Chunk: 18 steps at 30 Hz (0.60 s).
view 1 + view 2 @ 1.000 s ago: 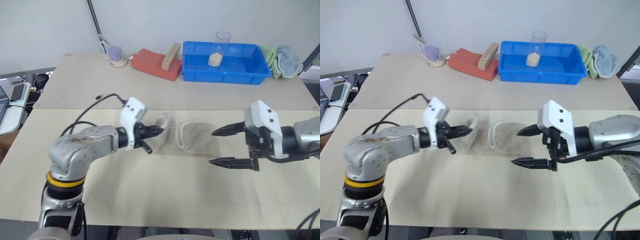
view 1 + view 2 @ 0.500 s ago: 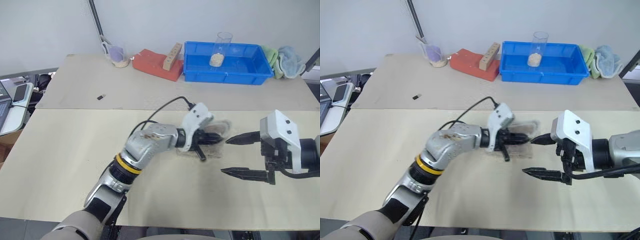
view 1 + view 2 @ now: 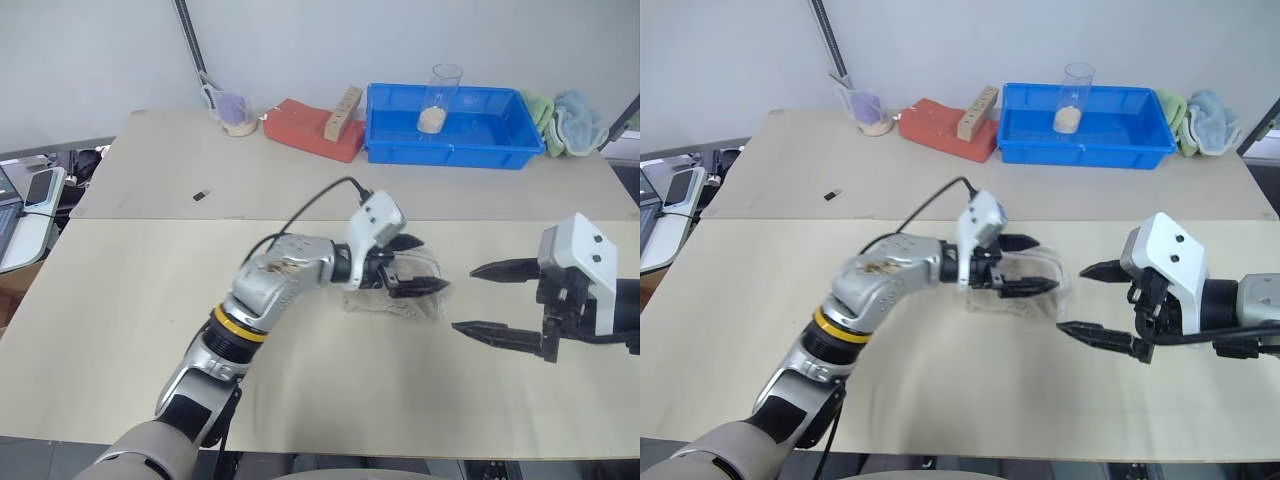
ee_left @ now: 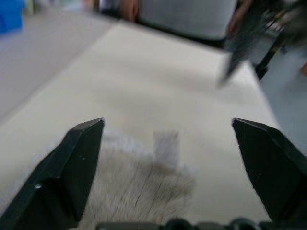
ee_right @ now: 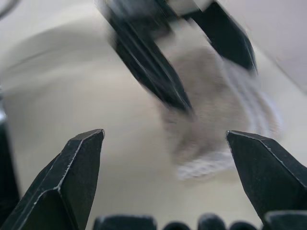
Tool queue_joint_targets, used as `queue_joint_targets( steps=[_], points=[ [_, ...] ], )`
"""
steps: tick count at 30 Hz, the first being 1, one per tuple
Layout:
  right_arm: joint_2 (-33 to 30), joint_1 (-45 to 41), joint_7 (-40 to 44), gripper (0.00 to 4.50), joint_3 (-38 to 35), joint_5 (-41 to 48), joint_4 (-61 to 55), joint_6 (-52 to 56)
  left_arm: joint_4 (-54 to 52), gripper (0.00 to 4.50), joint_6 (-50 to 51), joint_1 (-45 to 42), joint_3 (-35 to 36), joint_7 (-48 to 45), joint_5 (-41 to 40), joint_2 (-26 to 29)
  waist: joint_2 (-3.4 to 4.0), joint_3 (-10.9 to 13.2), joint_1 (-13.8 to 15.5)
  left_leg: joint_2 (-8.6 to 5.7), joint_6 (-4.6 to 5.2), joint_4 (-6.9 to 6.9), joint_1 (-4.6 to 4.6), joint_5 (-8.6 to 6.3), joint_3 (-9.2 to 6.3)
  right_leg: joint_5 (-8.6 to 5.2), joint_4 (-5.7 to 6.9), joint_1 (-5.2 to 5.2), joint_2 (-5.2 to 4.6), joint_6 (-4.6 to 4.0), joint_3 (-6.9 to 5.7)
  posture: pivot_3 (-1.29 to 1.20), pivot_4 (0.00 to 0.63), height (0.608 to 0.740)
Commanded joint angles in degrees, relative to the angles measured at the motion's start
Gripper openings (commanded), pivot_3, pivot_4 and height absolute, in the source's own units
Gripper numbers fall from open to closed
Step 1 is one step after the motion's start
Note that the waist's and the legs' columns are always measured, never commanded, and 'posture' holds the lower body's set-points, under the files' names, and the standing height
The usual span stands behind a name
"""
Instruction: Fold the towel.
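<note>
At the far side of the bench sits a blue tray with a clear glass standing in it, holding something pale at its base. Just left of the tray lies a red block with a wooden piece on it, then a small cup. Green and light blue cloths lie right of the tray. A small dark object lies alone on the bench.

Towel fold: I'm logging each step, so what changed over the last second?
The left gripper carried the towel's left edge rightward over the rest, then opened and released it. The right gripper drew back to the right, open throughout. The blue bin stayed put.
</note>
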Motion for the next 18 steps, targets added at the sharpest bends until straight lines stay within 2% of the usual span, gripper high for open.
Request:
queue_joint_targets(
  steps=[1, 4, 9, 13, 18],
  points=[
    [3.1, -1.9, -6.1, 4.50, 3.3, -3.5, 1.6, -1.9, -4.5, 4.45, -0.2, -0.7, 6.9, -9.5, -5.4, 8.0, 0.01, 0.0, -0.4, 0.01, 0.00, -0.01, 0.02, 0.00, -0.01, 0.00, 0.01, 0.00, 0.01, 0.00, 0.00, 0.00, 0.150, 0.740],
    [8.9, -6.0, -13.6, 4.50, 9.5, -6.5, 4.2, -1.5, -5.4, 4.45, -4.3, 1.1, 9.1, -18.7, -4.7, 18.4, 0.06, 0.0, -1.2, 0.04, -0.03, -0.08, 0.13, 0.02, -0.01, 0.00, 0.04, -0.01, 0.06, 0.00, 0.02, 0.00, 0.150, 0.740],
    [17.9, -10.6, -20.6, 4.50, 20.7, -14.8, 11.0, -5.1, -4.3, 4.45, -11.1, 5.7, 10.8, -27.4, -1.6, 29.7, 0.32, -0.2, -1.0, 0.00, -0.04, -0.09, 0.17, 0.03, -0.02, 0.00, 0.01, -0.03, -0.01, 0.00, 0.02, 0.00, 0.150, 0.740],
    [22.1, -13.1, -22.9, 4.50, 25.7, -21.0, 18.6, -9.4, -6.5, 4.45, -13.6, 8.5, 14.1, -28.2, -3.2, 31.6, 0.33, -0.2, -0.5, -0.04, -0.05, -0.07, 0.09, 0.03, -0.10, 0.00, 0.01, -0.07, -0.05, 0.00, 0.00, 0.00, 0.150, 0.740],
    [25.4, -15.0, -21.4, 4.50, 28.6, -24.2, 26.9, -12.7, -8.1, 4.45, -16.0, 12.5, 18.0, -28.3, -4.7, 31.9, 0.36, -0.2, -0.7, 0.01, -0.04, -0.08, 0.14, 0.03, -0.09, 0.00, 0.06, -0.08, -0.01, 0.00, 0.00, 0.00, 0.150, 0.740]
  ],
)
